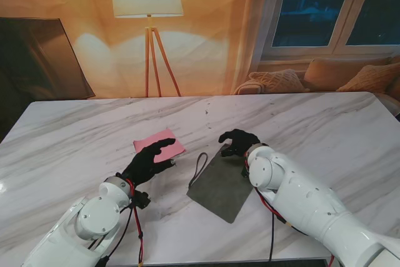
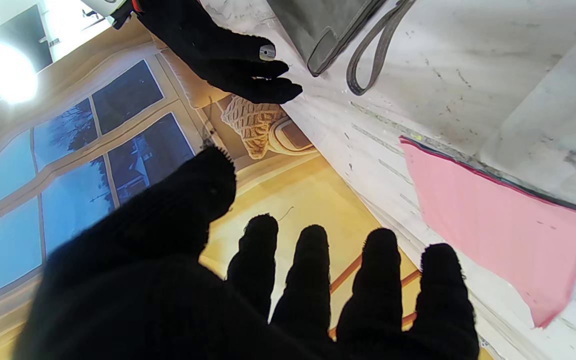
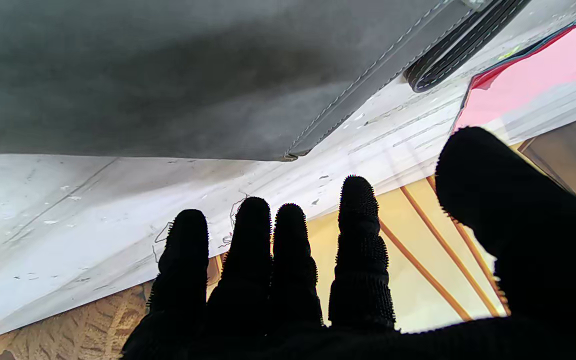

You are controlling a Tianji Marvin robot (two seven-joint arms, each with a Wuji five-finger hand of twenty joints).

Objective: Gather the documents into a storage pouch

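A pink document (image 1: 161, 141) lies flat on the marble table (image 1: 75, 142), left of centre. My left hand (image 1: 149, 161) hovers over its near edge, fingers spread, holding nothing; the left wrist view shows the pink document (image 2: 498, 225) beyond the fingers (image 2: 313, 280). A grey storage pouch (image 1: 220, 184) with a wrist strap (image 1: 199, 166) lies flat to the right of the document. My right hand (image 1: 238, 142) sits over the pouch's far corner, open. In the right wrist view the pouch (image 3: 168, 75) fills the area past the fingers (image 3: 253, 260), with the pink document (image 3: 543, 70) beyond.
A floor lamp (image 1: 147, 4) stands behind the table against an orange curtain. A sofa with cushions (image 1: 337, 76) sits under a window at the back right. A dark panel (image 1: 37, 60) leans at the back left.
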